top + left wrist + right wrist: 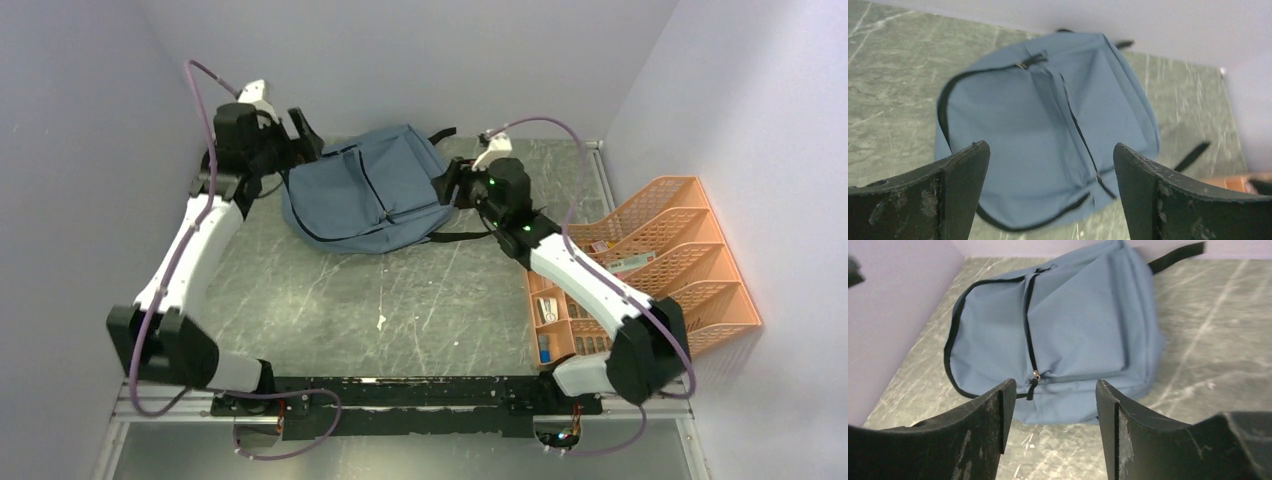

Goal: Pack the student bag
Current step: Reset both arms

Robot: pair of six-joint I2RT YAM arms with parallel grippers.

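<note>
The student bag (365,190) lies flat, front pocket up, at the far middle of the tabletop (400,300), close to the back wall. Its black zippers (1030,325) curve over the grey-blue fabric, and black straps (462,237) stick out from its right side.

The left tool (1050,146) is spread wide and grasps nothing. Its two dark fingers (965,175) frame the bag from above without touching it. In the top view it sits at the bag's far left edge.

The right tool (1055,382) is released too, its jaws parted less widely and bare between them. It sits at the bag's right edge, looking across the front pocket, and no contact with the fabric shows.

The left arm (190,250) stretches from its base along the left side of the tabletop, its wrist turned in toward the bag. The right arm (580,275) folds at a raised elbow near its base, its forearm slanting forward and left to the bag.

An orange mesh tray rack (690,240) stands at the right edge of the tabletop, beside the right arm and apart from the bag, with small items in its lower compartments.
</note>
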